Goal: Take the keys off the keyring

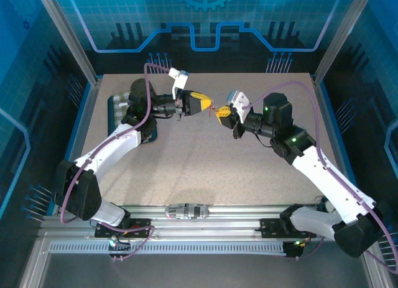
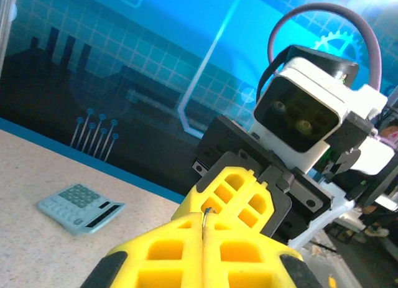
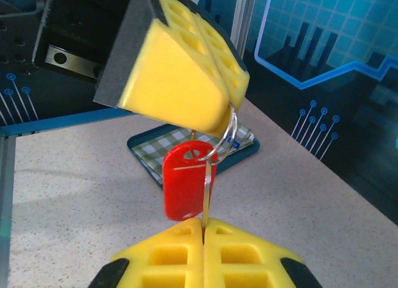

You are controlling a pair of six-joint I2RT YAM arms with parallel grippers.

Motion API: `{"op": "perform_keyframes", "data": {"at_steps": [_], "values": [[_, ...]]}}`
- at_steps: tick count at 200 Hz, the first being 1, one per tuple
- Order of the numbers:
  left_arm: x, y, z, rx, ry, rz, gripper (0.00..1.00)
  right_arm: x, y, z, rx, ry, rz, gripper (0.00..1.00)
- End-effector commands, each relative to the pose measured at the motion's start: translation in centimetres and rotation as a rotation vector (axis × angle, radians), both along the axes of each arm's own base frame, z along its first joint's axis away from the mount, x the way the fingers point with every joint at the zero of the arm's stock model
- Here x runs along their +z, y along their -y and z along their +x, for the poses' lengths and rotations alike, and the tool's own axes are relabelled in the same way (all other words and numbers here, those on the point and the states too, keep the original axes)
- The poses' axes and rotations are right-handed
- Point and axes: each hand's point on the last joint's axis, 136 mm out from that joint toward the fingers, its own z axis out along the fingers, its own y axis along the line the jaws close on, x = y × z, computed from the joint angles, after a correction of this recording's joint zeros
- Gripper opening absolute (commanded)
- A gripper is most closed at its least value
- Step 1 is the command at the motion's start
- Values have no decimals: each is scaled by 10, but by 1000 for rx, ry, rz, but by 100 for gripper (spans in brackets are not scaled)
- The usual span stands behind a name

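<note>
Above the table's far middle, my two grippers meet tip to tip. My left gripper (image 1: 204, 105) (image 2: 204, 229) is shut on the thin metal keyring (image 3: 227, 137), and a sliver of the ring (image 2: 206, 216) pokes out between its yellow fingers (image 3: 180, 70). The red tag (image 3: 185, 183) (image 1: 213, 107) hangs from the ring. The key (image 3: 206, 198), seen edge-on as a thin metal strip, runs from the ring down into my right gripper (image 3: 204, 224) (image 1: 221, 114), which is shut on it. The right gripper's fingers (image 2: 239, 191) stand just to the right of the left ones.
A teal tray with a green checked cloth (image 1: 122, 109) (image 3: 163, 144) lies at the back left, under the left arm. A pale blue calculator (image 2: 81, 207) lies on the table near the blue right-hand wall. The tabletop (image 1: 205, 170) below the grippers is bare.
</note>
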Motion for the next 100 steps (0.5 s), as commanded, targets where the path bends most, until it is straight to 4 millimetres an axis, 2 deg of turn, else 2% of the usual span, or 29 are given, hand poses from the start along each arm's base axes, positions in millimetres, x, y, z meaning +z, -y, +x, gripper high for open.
{"op": "perform_keyframes", "data": {"at_steps": [1, 41, 68, 83, 100], "values": [[9, 0, 3, 4, 1, -51, 0, 11, -6, -10, 23, 89, -9, 0], [8, -1, 0, -1, 4, -43, 0, 18, -6, -11, 21, 87, 7, 0], [6, -2, -2, 9, 8, -35, 5, 20, -5, -11, 19, 77, 7, 0], [4, -2, -2, 8, 5, -34, 0, 21, -5, -12, 17, 77, 7, 0], [6, -3, -2, 9, 3, -39, 0, 20, -5, -12, 13, 82, 4, 0]]}}
